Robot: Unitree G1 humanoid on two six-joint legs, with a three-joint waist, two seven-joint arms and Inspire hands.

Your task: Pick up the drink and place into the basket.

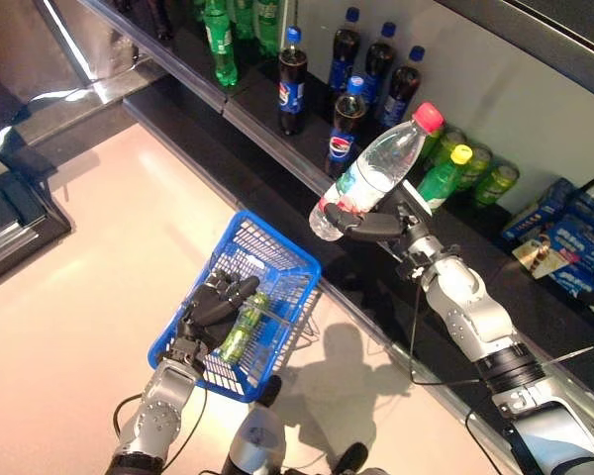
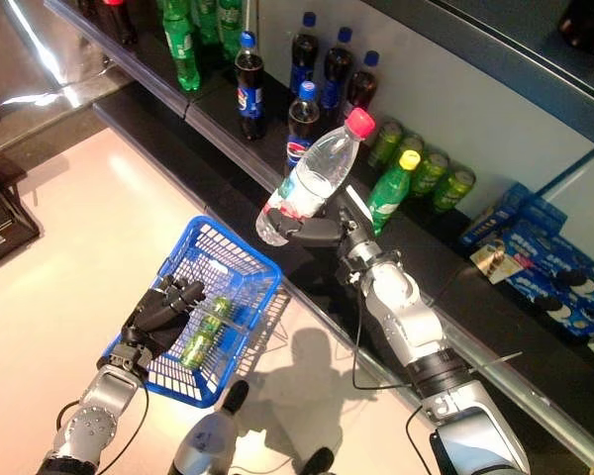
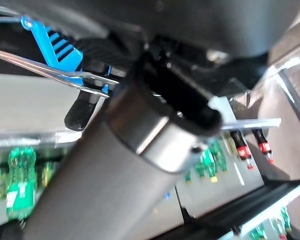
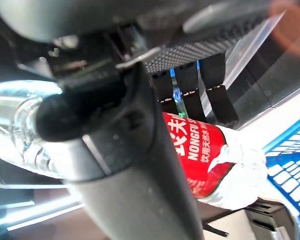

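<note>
My right hand [image 1: 381,223] is shut on a clear water bottle [image 1: 371,170] with a pink cap and a red label [image 4: 202,150]. It holds the bottle tilted in the air, in front of the low shelf and to the right of the blue basket [image 1: 277,252]. My left hand [image 1: 213,307] is curled round the basket's wire handle [image 3: 65,75] and carries the basket above the floor. Green drink cans lie inside the basket.
The low shelf [image 1: 257,124] runs diagonally behind, with dark cola bottles [image 1: 292,84], green soda bottles [image 1: 218,45] and a yellow-capped green bottle [image 1: 444,176]. Blue snack packs [image 1: 574,242] lie at the far right. Pale floor [image 1: 89,257] spreads left of the basket.
</note>
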